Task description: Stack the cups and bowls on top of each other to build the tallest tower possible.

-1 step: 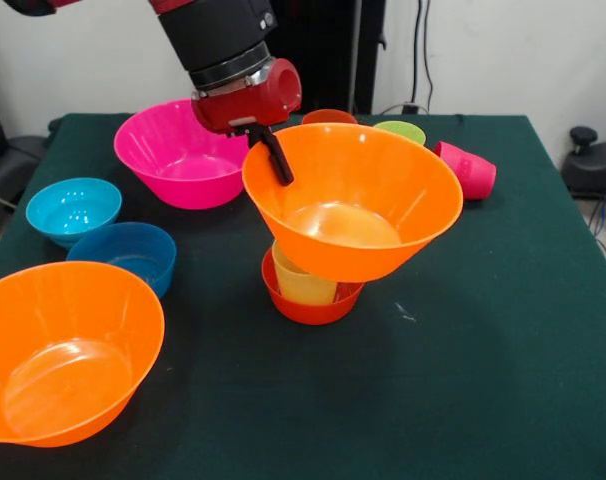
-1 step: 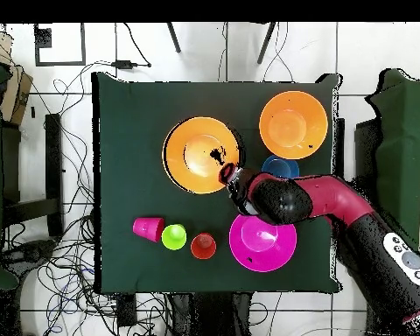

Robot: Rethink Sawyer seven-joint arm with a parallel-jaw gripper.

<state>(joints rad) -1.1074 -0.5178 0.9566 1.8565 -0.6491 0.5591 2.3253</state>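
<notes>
While our gripper (image 1: 276, 160) pinches the orange bowl's (image 1: 383, 190) rim at frame center, we see it tilted atop the yellow cup (image 1: 301, 285) in the small red bowl (image 1: 308, 308).

Six bowls show: two large orange ones (image 1: 355, 205) (image 1: 65, 352), one large pink (image 1: 178, 152), and three small, a red-orange (image 1: 311, 304), a light blue (image 1: 73, 209) and a darker blue (image 1: 126, 254). Four cups: yellow (image 1: 301, 283), green (image 1: 401, 130), pink (image 1: 467, 169) and, probably, an orange one (image 1: 328, 117), half hidden.
</notes>
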